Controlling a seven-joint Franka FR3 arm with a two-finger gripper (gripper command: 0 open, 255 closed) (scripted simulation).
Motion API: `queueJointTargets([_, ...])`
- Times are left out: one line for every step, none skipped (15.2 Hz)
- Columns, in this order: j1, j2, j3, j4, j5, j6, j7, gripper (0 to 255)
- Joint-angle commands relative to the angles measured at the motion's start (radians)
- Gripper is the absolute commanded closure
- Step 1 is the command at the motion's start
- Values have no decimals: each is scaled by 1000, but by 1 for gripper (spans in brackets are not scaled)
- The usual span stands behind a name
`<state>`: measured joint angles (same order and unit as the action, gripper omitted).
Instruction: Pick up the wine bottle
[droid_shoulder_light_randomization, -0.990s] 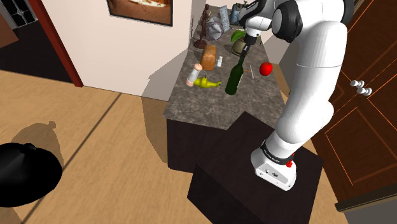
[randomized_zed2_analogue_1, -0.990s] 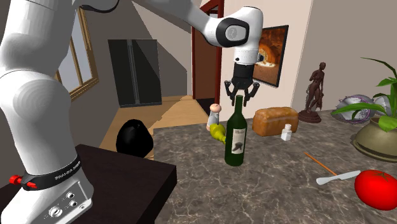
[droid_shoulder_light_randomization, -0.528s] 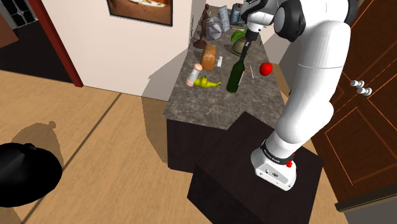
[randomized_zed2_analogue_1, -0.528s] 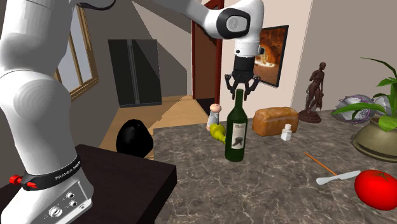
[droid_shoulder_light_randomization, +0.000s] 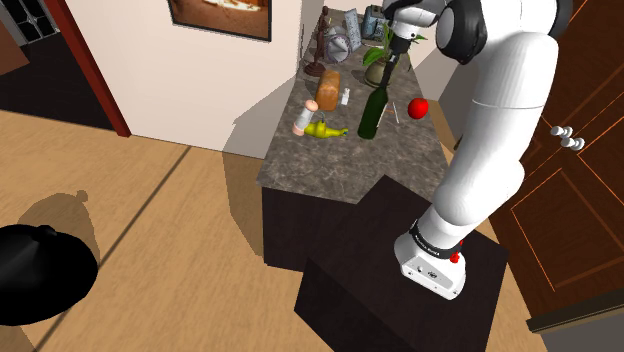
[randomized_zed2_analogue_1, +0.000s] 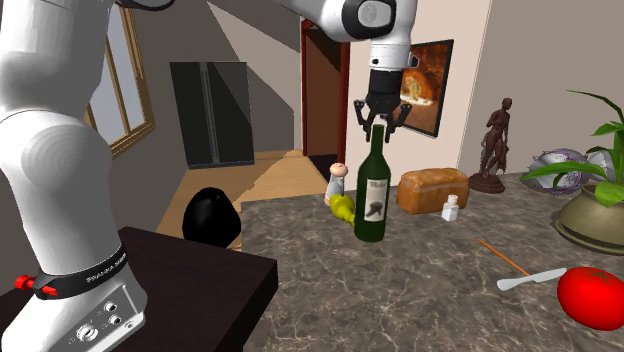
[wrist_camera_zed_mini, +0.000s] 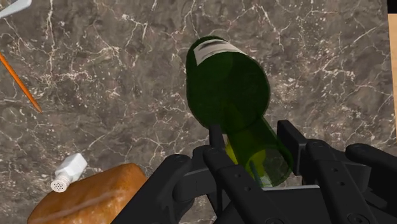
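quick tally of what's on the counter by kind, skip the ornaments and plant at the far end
wine bottle: 1
shakers: 2 (white shaker, pinkish shaker)
food: 3 (bread loaf, tomato, yellow-green fruit)
knife: 1
orange stick: 1
total: 8

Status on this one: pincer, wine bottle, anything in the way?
Pincer shut on neck of green wine bottle. Bottle near upright at marble counter. Bread loaf nearby, not touching.
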<state>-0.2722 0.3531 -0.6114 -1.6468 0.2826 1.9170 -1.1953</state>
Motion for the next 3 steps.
queueJointTargets([-1,-6,-2,21,-5,-26,5,255])
queueJointTargets([0,-6,-3,23,-6,-27,5,255])
queueJointTargets([-1,-6,-2,23,-6,-28,5,255])
